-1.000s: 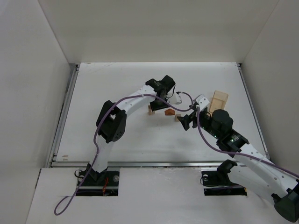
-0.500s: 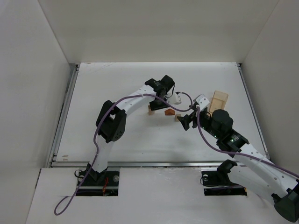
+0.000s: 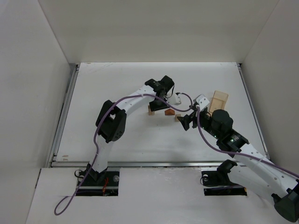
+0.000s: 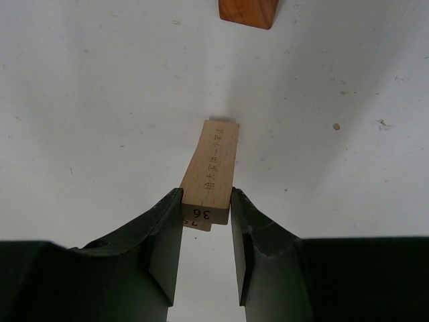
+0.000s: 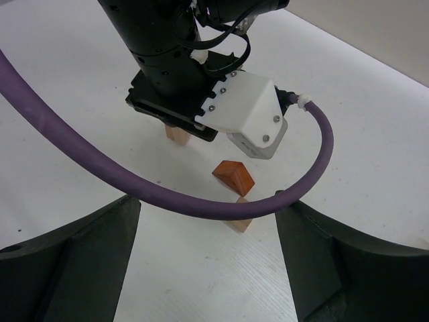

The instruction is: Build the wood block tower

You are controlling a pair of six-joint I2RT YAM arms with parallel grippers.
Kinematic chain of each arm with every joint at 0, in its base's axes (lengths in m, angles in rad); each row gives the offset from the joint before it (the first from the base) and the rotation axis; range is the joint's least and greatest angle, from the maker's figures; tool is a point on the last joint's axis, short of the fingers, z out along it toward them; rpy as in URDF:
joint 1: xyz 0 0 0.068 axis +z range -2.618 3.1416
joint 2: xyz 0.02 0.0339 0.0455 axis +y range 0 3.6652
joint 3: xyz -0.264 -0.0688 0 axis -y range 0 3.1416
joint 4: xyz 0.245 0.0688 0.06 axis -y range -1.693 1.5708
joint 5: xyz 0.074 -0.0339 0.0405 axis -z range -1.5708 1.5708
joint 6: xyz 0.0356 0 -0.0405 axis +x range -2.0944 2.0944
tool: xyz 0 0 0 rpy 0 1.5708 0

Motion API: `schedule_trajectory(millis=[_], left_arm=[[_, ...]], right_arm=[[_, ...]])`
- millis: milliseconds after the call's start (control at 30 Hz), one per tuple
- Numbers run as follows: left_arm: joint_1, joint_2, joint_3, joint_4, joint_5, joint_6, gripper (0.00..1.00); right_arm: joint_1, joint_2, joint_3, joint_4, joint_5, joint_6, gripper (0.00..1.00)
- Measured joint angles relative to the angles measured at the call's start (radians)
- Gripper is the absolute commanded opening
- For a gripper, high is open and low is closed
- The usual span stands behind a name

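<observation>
Seen from above, the left arm rises from its base at the near edge, bends at the elbow and reaches forward and right to the middle of the white table [image 3: 117,79]. The left gripper [image 3: 153,106] points down over a pale tan post [image 3: 151,111]. Just right of the post lies a reddish-brown roof piece [image 3: 169,112], and beside that a small tan block [image 3: 178,117]. The right arm stretches in from the near right, with the right gripper [image 3: 183,122] high above the small tan block. A pale tan box [image 3: 218,101] lies farther right.

The left wrist camera shows both dark fingers [image 4: 167,228] clamped on the sides of the post, which stands upright with its far end meeting the table. The roof piece is near the top edge, apart from the post.

The right wrist camera shows the right gripper's fingers spread wide with nothing between them. A purple cable [image 5: 201,204] crosses in front of the small tan block.
</observation>
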Motion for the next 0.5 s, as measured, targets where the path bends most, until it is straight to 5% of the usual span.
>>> schedule_trajectory(millis=[500], left_arm=[[0.003,0.008,-0.013,0.006,0.004,0.007,0.23]], right_arm=[[0.000,0.000,0.000,-0.013,0.000,0.008,0.86]])
